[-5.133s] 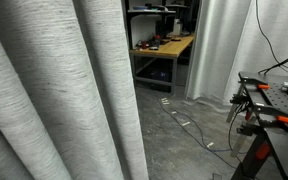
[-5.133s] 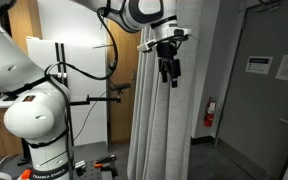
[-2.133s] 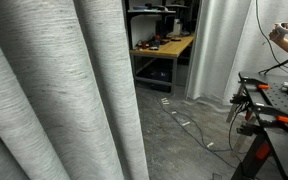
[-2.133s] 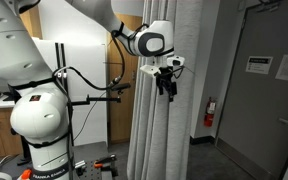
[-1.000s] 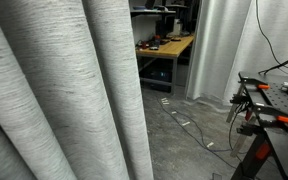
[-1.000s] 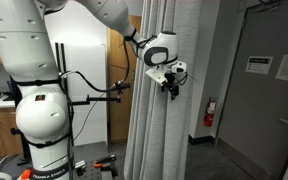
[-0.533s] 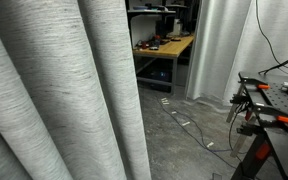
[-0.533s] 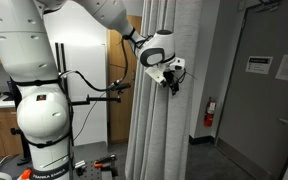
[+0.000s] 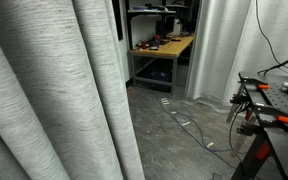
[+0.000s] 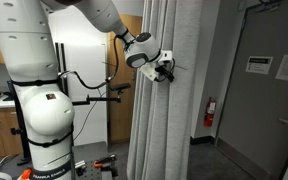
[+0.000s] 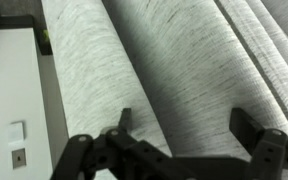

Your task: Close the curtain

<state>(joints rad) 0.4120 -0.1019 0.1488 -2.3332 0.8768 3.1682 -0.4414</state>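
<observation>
Workshop bkgd: concrete floor (image 9: 189, 125), cluttered counter (image 9: 166, 46) at the back. Curtain (image 9: 54, 95) hangs in deep folds on the near side, w/ an open gap beside it. Claw (image 10: 166, 70) is up against the fabric. Wrist view shows it spread wide, nothing pinched, a fat fold just ahead. Risk: w/o a real grip the cloth prob. slips off the fingers on a sideways pull, so the gap stays. Pushing in too deep could snag folds round the wrist.

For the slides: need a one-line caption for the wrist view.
Open gripper, fingers spread wide, facing the deep folds of the light grey curtain; contact not discernible.
</observation>
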